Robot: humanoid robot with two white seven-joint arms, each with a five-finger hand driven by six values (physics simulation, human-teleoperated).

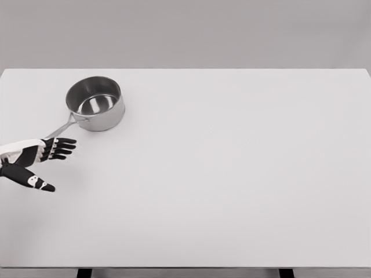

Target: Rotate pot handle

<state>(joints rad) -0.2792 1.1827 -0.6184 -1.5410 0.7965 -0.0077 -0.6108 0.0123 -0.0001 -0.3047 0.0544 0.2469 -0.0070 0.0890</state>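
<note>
One pot (95, 103) handle (59, 130) seemingly touches the open, empty left robot hand (36, 159).

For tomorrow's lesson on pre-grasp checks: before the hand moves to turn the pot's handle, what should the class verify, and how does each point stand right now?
1. Pot upright on the table: ok.
2. Handle visible, pointing to the lower left toward the left hand: ok.
3. Left hand open, fingers spread, holding nothing: ok.
4. Hand gripping the handle: not ok; the fingers lie beside the handle's tip, not closed on it.
5. Actual contact between fingers and handle tip: cannot tell from this single view.
6. Right hand ready: cannot tell; it is out of view.
</note>
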